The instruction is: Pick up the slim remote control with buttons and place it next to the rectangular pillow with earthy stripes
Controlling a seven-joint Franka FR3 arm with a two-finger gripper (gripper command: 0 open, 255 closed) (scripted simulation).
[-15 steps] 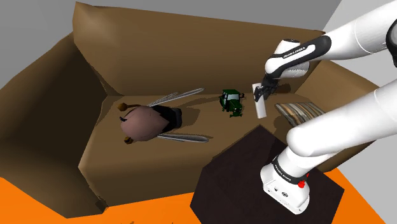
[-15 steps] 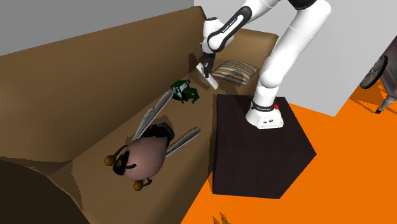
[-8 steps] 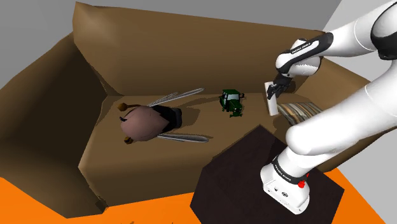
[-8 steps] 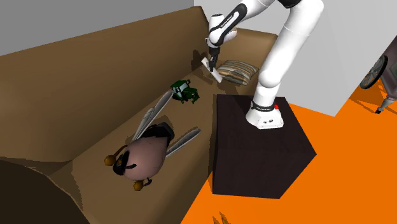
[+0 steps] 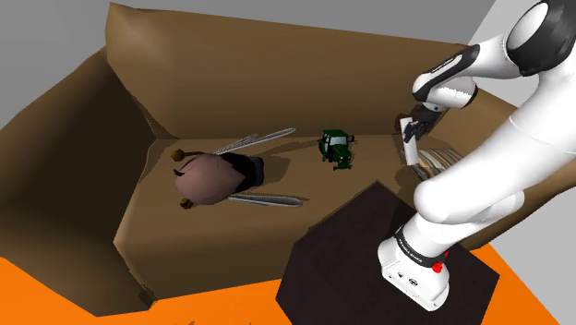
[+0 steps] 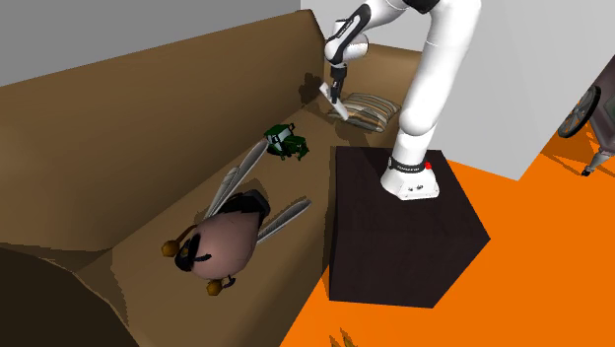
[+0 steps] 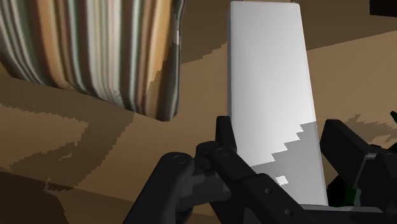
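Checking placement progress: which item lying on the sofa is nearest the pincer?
The striped rectangular pillow; the green toy tractor and brown winged toy lie farther off.

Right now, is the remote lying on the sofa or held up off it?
Held up. The gripper clasps the plain white remote between its fingers, and it hangs over the sofa seat beside the striped pillow.

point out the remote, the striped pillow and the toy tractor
remote (image 7: 270,89), wrist view, middle of its plain white face
pillow (image 7: 95,48), wrist view, its striped face
tractor (image 5: 337,148), shoulder view, its green body
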